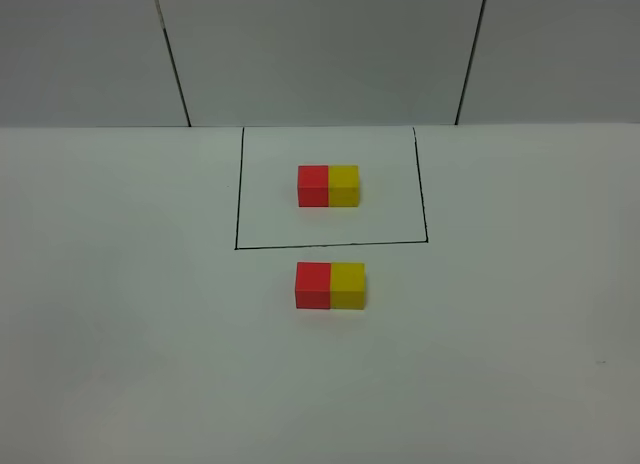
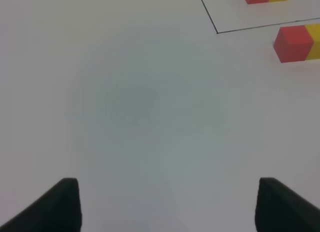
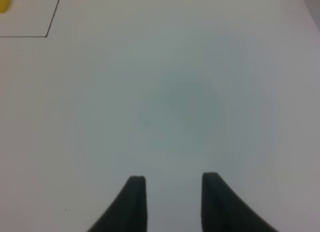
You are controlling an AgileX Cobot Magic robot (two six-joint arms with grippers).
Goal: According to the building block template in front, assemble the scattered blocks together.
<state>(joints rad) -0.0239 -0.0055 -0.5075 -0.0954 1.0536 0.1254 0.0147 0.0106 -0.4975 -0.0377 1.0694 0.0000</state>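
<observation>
Both grippers hang over bare white table [image 1: 120, 314] with nothing between their fingers. On the left side, the left gripper [image 2: 167, 204] shows two dark fingertips [image 2: 67, 204] spread far apart, released and empty, with only the tabletop below them. In the right wrist view the right gripper [image 3: 172, 202] has its fingertips [image 3: 135, 202] drawn in close with just a narrow gap at the tips, clenched on nothing.

From the high camera, neither arm is in sight. Toward the back of the table, a thin black-line rectangle [image 1: 240, 184] frames the building block template [image 1: 329, 185]: a red cube on the left joined to a yellow cube on the right, both plain and matte. Its long axis runs left to right across the table, parallel to the front line of the rectangle.

Just in front of that line, outside the frame, lies the red block [image 1: 313, 285] with the yellow block [image 1: 348, 286] touching its right face. The two are the same size as the template's cubes and sit flat, forming one bar whose long axis also runs left to right, red end to the left, yellow end to the right. This pair lies almost straight in front of the template, near it but apart.

In the left wrist view the red block [image 2: 292, 42] sits well away from the fingers, beside a corner of the black line [image 2: 216, 31].
</observation>
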